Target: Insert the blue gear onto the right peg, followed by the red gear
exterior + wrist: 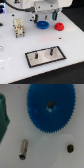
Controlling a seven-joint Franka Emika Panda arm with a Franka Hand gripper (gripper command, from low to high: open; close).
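Observation:
The blue gear (43, 23) lies flat on the white table, with the red gear (59, 26) just to its right in the exterior view. My gripper (45, 17) hangs right above the blue gear, its two dark fingers spread apart and holding nothing. In the wrist view the blue gear (50, 109) is large, with its toothed rim and centre hub in plain sight. The grey baseplate (46, 59) nearer the front carries a left peg (36, 54) and the right peg (50, 50), both bare.
A beige blocky part (19, 27) stands at the exterior view's left, and a dark blue object (1, 22) sits at the left edge. The wrist view shows a green object (4, 114), a small metal pin (22, 149) and a small black piece (70, 148).

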